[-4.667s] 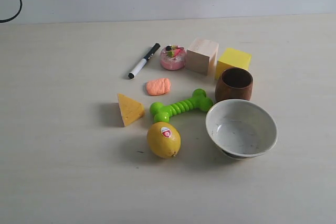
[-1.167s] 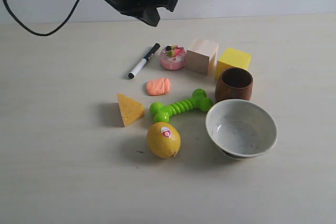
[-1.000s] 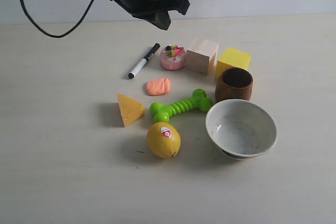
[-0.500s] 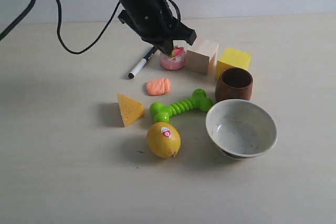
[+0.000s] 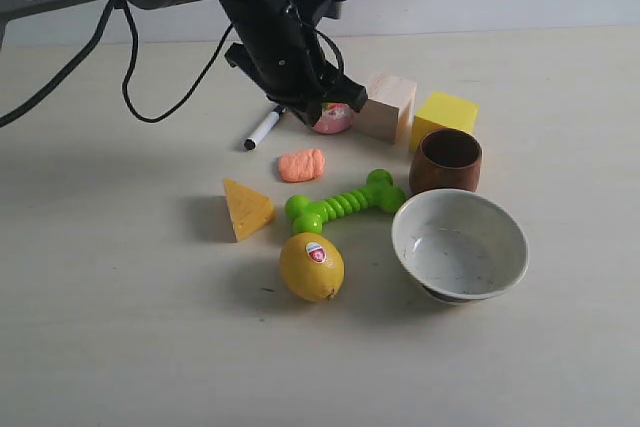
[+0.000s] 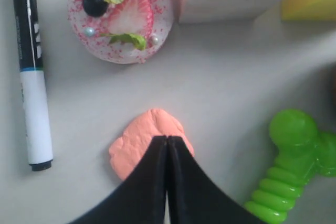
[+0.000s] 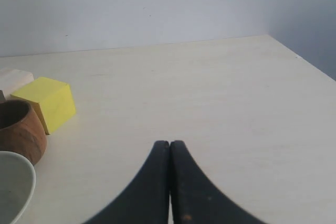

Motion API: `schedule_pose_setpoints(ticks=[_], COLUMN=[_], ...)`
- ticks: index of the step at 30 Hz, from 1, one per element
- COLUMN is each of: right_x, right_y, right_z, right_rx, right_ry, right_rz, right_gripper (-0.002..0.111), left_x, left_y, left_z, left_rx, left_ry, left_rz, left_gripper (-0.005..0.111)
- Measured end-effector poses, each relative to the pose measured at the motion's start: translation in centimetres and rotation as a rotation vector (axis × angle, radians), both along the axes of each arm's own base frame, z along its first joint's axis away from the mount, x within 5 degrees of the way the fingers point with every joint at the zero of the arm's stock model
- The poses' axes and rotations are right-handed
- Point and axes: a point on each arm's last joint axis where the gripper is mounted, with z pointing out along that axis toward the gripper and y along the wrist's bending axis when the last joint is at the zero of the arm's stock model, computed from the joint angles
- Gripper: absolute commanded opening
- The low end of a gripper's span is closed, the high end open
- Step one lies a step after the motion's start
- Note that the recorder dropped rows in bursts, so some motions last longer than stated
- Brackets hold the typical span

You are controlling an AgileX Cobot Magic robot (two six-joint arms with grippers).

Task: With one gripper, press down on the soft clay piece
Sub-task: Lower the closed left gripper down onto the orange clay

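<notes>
Left pincer [image 5: 318,112] poised over the cluster, fingers clenched together and holding nothing. The clay [image 5: 301,164], a small salmon lump, lies on the tabletop [image 5: 120,297] between the marker [image 5: 262,129], the pink pot [image 6: 121,17] and the green toy [image 5: 345,202], touching none of them. In the left wrist view the closed tips overlap only the near edge of the lump, and the exterior view suggests they hang above it and slightly towards the pot, not in contact.

Likely faults: a descent on this line could land on the rim of the lump and shove it sideways instead of squashing it. The arm's body passes close over the pot and the marker and may knock either. A narrow closed tip may merely dent the soft lump, or the lump may stick and lift on withdrawal.

Right pincer [image 7: 169,145] is likewise clenched and empty, over bare tabletop well away
</notes>
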Motion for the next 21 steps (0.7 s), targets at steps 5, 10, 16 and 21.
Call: schedule_pose_setpoints(ticks=[5, 10, 16, 21], right_x=[0.0, 0.0, 0.0, 0.0], right_y=[0.0, 0.0, 0.0, 0.0], right_z=[0.0, 0.0, 0.0, 0.0], right_rx=[0.000, 0.000, 0.000, 0.000], right_ry=[0.000, 0.000, 0.000, 0.000], right_rz=[0.000, 0.000, 0.000, 0.000], right_gripper=[0.000, 0.000, 0.000, 0.000], left_x=[0.2, 0.3, 0.4, 0.5], left_y=[-0.1, -0.1, -0.1, -0.1], left_z=[-1.3, -2.4, -2.7, -2.9], left_rx=[0.010, 0.022, 0.026, 0.037], left_ry=[0.014, 0.029, 0.030, 0.018], left_rz=[0.011, 0.017, 0.020, 0.015], left_gripper=[0.000, 0.000, 0.000, 0.000])
